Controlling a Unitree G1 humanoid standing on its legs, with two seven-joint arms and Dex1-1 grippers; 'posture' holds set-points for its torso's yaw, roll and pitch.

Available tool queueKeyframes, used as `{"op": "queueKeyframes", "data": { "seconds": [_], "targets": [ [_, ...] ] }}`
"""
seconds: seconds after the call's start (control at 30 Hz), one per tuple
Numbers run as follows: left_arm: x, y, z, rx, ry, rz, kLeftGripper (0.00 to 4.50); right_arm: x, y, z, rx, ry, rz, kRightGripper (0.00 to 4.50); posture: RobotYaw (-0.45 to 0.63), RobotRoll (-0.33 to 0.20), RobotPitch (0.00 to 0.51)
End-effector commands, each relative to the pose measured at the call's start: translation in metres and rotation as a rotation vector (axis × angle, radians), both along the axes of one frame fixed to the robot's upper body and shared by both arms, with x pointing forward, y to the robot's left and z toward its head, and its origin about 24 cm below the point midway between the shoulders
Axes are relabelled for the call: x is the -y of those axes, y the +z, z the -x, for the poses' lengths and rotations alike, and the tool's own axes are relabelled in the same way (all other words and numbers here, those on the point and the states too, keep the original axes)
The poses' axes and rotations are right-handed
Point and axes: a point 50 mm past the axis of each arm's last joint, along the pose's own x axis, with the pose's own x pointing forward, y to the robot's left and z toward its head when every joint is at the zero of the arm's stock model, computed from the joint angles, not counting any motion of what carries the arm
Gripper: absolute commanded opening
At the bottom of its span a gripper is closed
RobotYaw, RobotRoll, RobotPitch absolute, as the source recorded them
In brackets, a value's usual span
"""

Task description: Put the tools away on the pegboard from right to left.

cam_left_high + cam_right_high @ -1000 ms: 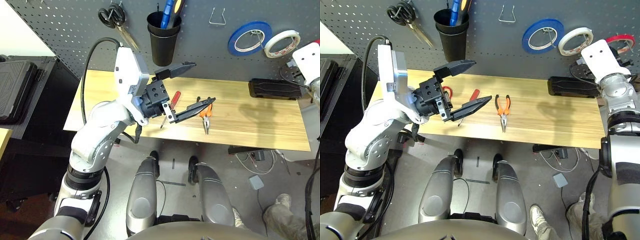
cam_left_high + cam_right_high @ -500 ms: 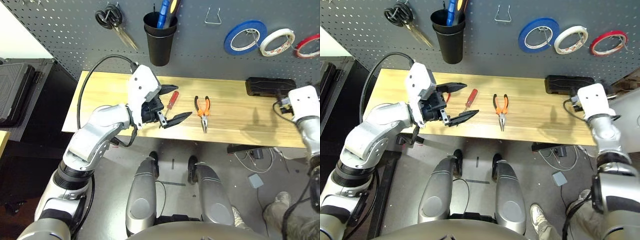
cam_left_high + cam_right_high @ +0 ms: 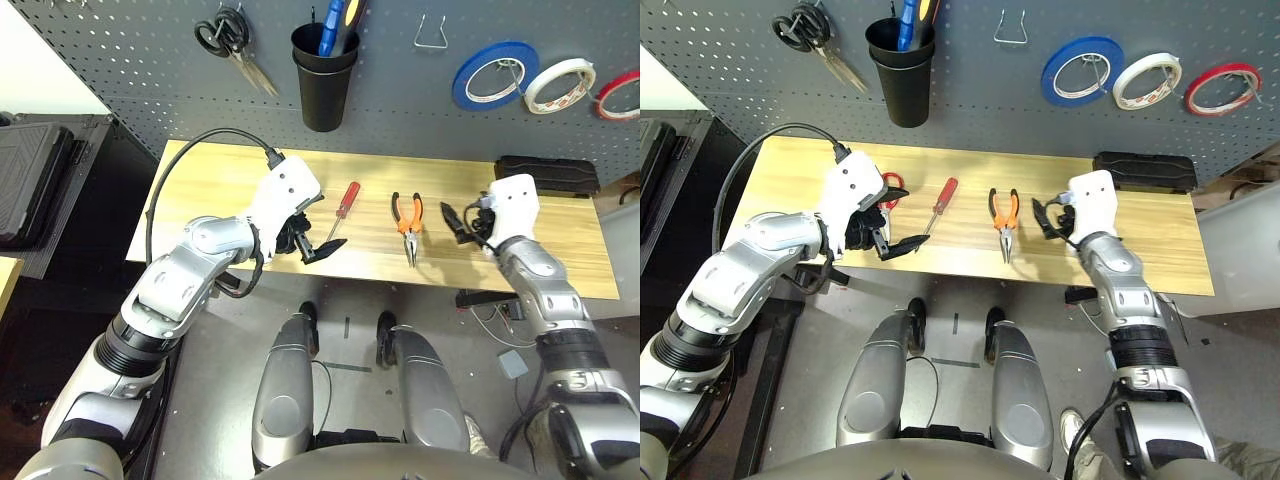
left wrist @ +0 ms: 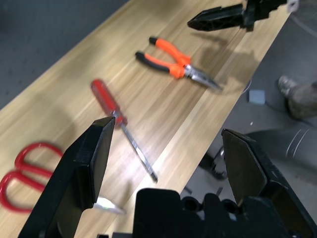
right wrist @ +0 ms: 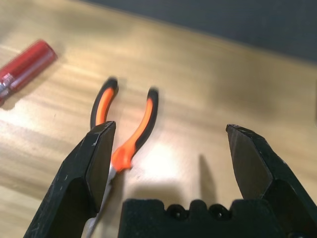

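1. The red tape ring [image 3: 1223, 87] hangs on a hook at the far right of the pegboard [image 3: 970, 90], a dark grey perforated panel standing behind the table.
2. The orange-handled pliers [image 3: 1003, 215] lie flat mid-table, nose toward the near edge.
3. The red-handled screwdriver [image 3: 939, 203] lies just left of them, angled, shaft toward the near edge.
4. The red-handled scissors [image 4: 25, 168] lie furthest left.

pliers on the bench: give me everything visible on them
The pliers are slim needle-nose, with orange handles trimmed in black, seemingly rubbery grips, and a bare metal nose. They lie flat on the wooden benchtop, handles slightly spread toward the pegboard, nose at the near edge. The screwdriver lies apart on one side; the open right gripper is just beside them on the other. Nothing touches them.
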Motion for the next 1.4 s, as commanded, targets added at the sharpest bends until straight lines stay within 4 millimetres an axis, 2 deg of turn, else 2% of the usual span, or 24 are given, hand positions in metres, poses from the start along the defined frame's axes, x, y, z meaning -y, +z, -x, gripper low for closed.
{"op": "queueKeyframes", "data": {
  "seconds": [0.03, 0.23, 0.33, 0.5, 0.8, 0.9, 1.0, 1.23, 1.4],
  "targets": [
    [-0.005, -0.012, 0.001, -0.050, 0.036, -0.046, 4.50, -0.006, -0.012, 0.000, -0.180, -0.071, -0.051, 4.46, 0.20, 0.000, 0.340],
    [-0.006, -0.014, 0.001, -0.060, 0.058, -0.063, 4.50, -0.023, -0.017, -0.015, -0.301, -0.114, -0.083, 4.46, 0.21, 0.000, 0.347],
    [-0.006, -0.016, 0.001, -0.067, 0.065, -0.073, 4.50, -0.034, -0.025, -0.023, -0.369, -0.109, -0.040, 4.46, 0.22, 0.000, 0.348],
    [-0.005, -0.016, 0.002, -0.071, 0.075, -0.073, 4.50, -0.040, -0.036, -0.030, -0.473, -0.126, 0.026, 4.46, 0.23, 0.000, 0.350],
    [-0.005, -0.016, 0.001, -0.073, 0.095, -0.071, 4.50, -0.050, -0.047, -0.039, -0.548, -0.123, 0.074, 4.46, 0.25, 0.000, 0.347],
    [-0.006, -0.016, 0.001, -0.072, 0.099, -0.071, 4.50, -0.050, -0.047, -0.040, -0.548, -0.135, 0.077, 3.84, 0.26, 0.000, 0.345],
    [-0.006, -0.016, 0.001, -0.072, 0.105, -0.069, 4.50, -0.048, -0.045, -0.041, -0.546, -0.137, 0.069, 2.86, 0.26, 0.000, 0.343],
    [-0.005, -0.015, 0.001, -0.062, 0.107, -0.054, 4.50, -0.034, -0.034, -0.044, -0.477, -0.144, 0.044, 2.80, 0.26, 0.000, 0.336],
    [-0.002, -0.002, 0.000, 0.007, 0.059, 0.029, 4.50, -0.018, -0.009, -0.044, -0.252, -0.054, 0.053, 2.80, 0.25, 0.000, 0.332]
  ]
}}
